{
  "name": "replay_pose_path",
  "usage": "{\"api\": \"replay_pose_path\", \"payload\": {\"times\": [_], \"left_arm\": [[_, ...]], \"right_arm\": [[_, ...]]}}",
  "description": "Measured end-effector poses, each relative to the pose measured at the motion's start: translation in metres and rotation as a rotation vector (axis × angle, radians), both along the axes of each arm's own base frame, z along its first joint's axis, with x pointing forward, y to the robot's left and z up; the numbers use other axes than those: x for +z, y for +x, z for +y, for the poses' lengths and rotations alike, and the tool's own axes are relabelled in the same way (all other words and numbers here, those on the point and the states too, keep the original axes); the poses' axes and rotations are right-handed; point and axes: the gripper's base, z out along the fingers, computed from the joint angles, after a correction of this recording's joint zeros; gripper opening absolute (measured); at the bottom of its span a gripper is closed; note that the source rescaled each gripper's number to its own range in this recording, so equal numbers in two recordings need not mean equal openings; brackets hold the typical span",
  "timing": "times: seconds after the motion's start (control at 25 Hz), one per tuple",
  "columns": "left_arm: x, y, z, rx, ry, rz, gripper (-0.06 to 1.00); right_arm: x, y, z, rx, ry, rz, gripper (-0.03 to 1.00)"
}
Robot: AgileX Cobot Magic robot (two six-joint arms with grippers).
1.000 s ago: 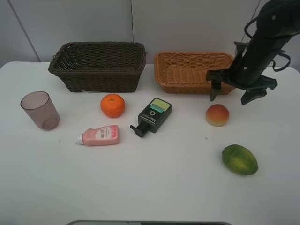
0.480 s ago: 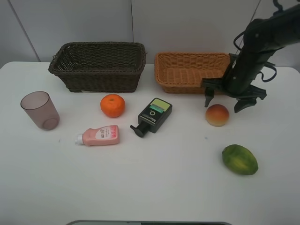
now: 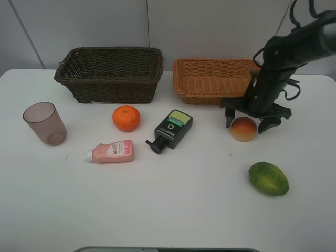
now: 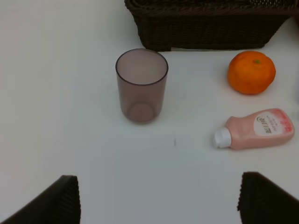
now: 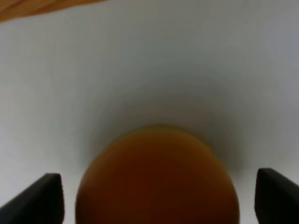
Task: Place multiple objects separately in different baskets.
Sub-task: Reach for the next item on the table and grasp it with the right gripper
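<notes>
1. Left gripper (image 4: 161, 200): released, jaws spread wide and holding nothing, over bare worktop (image 3: 173, 210) on the near side of the cup.
2. Mauve cup (image 3: 44, 123): upright, far left.
3. Dark brown basket (image 3: 113, 90): rear left.
4. Pink bottle (image 3: 110, 152): lying on its side, cap toward the cup.
5. Orange (image 3: 126, 118): just in front of the dark basket.
6. Pump bottle (image 3: 170, 130): lying flat, centre.
7. Light tan basket (image 3: 202, 96): rear, beside the dark one.
8. Peach (image 3: 243, 129): on the worktop, just before the tan basket's right end.
9. Right gripper (image 3: 247, 123): released, one finger either side of the peach, both apart from it.
10. Green oval fruit (image 3: 268, 178): near right, well apart from the gripper.
</notes>
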Motion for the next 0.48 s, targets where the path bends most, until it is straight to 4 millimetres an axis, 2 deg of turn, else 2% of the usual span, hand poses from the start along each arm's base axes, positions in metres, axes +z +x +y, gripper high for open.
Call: {"api": "replay_pose_path", "payload": {"times": [0.28, 0.48], "left_arm": [[0.0, 0.0, 0.0, 0.0, 0.0, 0.0, 0.81], [0.0, 0.0, 0.0, 0.0, 0.0, 0.0, 0.81]], "right_arm": [[-0.014, 0.0, 0.001, 0.005, -0.009, 0.035, 0.71], [-0.016, 0.0, 0.002, 0.006, -0.01, 0.039, 0.69]]}}
